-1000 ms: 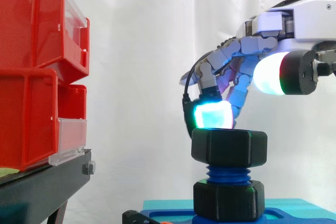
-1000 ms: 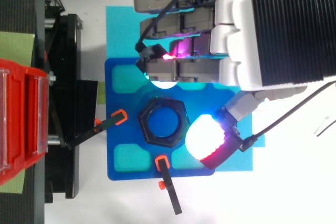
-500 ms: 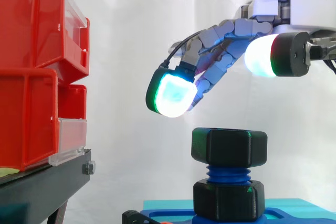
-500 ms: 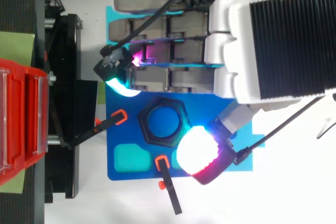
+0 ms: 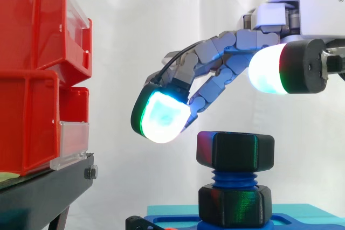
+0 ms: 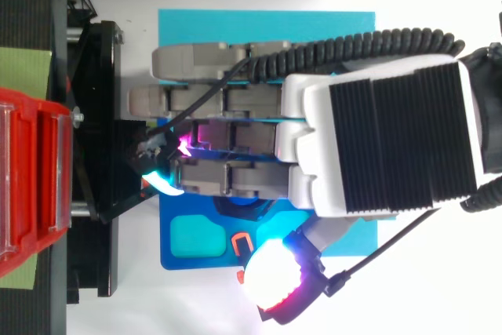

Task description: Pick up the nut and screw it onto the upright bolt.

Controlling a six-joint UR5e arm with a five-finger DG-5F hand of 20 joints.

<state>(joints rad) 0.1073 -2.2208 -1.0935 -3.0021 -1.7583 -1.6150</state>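
A black hex nut [image 5: 235, 152] sits on top of the upright blue bolt [image 5: 233, 177], with a second black nut [image 5: 234, 204] lower down on the blue fixture [image 6: 192, 233]. My hand [image 5: 226, 57] hovers just above the top nut, apart from it. It is open, its fingers stretched out to the left past the nut, and it holds nothing. One fingertip [image 5: 160, 117] glows white-cyan left of the nut, and the thumb pad [image 5: 269, 71] glows white above it. From above, the hand [image 6: 376, 147] covers most of the nut and bolt.
Red bins [image 5: 38, 74] stand stacked on a black stand [image 5: 43, 192] at the left, close to the outstretched fingertips. A cyan mat [image 6: 267, 25] lies under the fixture. An orange-tipped black clamp [image 6: 240, 242] holds the fixture's near edge.
The fingers left the top of the nut, uncurled and stretched out to the left. The hand has shifted across over the nut. The nut has stayed on the bolt.
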